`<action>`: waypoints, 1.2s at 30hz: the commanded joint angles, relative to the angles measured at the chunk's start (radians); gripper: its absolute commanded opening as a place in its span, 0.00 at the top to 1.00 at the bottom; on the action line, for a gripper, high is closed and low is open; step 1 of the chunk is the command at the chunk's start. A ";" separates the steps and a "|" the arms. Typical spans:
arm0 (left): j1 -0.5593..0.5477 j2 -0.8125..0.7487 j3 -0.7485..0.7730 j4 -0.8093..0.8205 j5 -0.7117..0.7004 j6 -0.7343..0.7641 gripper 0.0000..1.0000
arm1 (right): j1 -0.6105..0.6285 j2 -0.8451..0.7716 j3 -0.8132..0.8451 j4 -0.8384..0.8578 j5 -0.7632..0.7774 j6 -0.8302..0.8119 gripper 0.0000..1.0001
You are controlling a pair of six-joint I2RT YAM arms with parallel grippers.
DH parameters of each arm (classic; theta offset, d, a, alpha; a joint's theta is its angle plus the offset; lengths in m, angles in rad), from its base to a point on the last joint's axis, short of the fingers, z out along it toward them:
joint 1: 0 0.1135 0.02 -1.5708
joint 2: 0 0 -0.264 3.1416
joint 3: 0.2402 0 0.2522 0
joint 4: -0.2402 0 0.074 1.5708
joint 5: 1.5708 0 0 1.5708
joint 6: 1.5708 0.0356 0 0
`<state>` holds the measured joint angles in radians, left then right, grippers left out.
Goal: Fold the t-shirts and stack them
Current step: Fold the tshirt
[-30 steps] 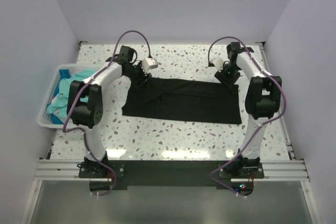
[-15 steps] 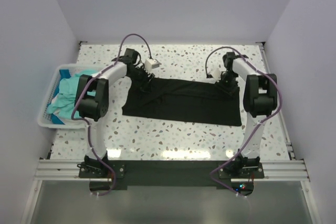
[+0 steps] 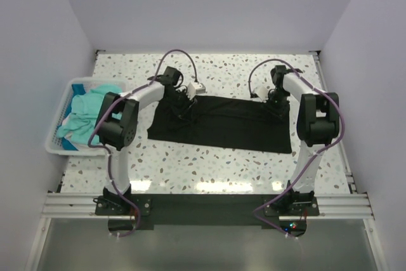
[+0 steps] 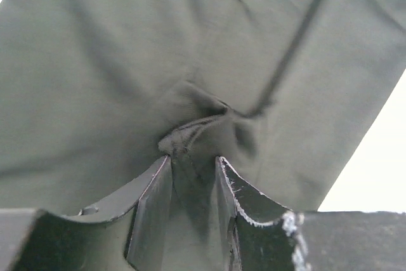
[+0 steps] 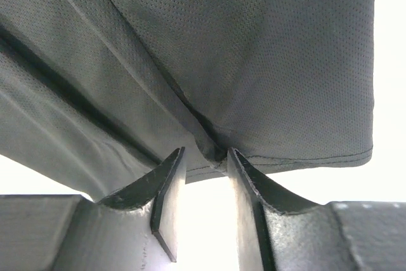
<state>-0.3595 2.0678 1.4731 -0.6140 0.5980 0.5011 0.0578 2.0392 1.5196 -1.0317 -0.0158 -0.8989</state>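
Observation:
A plain black t-shirt (image 3: 228, 125) lies spread wide across the middle of the speckled table. My left gripper (image 3: 186, 98) is over its left part. In the left wrist view my left gripper (image 4: 194, 160) is part open at a bunched fold of the black cloth (image 4: 127, 61). My right gripper (image 3: 277, 98) is at the shirt's far right corner. In the right wrist view my right gripper (image 5: 206, 152) is part open at the hem of the black cloth (image 5: 254, 49), and creases run to its tips. Teal t-shirts (image 3: 82, 115) lie heaped in the basket.
A white slatted basket (image 3: 56, 145) stands at the table's left edge. White walls close the table at the back and sides. A metal rail (image 3: 203, 204) with the arm bases runs along the near edge.
My left gripper has moved right and toward the front, down onto the shirt, bunching the cloth there. My right gripper has come down a little onto the far right corner.

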 commanded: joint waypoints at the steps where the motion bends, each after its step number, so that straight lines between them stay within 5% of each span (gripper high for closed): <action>1: -0.051 -0.135 -0.075 0.043 -0.015 0.060 0.62 | -0.006 -0.050 0.016 -0.019 0.013 -0.015 0.62; 12: -0.133 -0.316 -0.230 0.033 -0.147 0.171 0.54 | -0.010 -0.051 0.112 -0.067 -0.042 0.023 0.57; 17: -0.036 -0.374 -0.252 0.083 -0.179 -0.057 0.52 | -0.006 0.004 0.177 -0.079 -0.036 0.089 0.58; 26: -0.001 -0.273 -0.329 0.080 -0.331 -0.295 0.52 | 0.010 0.070 0.079 0.044 0.124 0.071 0.64; 36: 0.047 -0.037 -0.197 0.045 -0.455 -0.248 0.53 | 0.028 -0.095 -0.207 0.059 0.163 0.000 0.65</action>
<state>-0.3508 1.8877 1.2255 -0.5617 0.2291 0.2214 0.0738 2.0262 1.4193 -0.9485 0.1291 -0.8631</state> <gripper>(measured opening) 0.465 0.353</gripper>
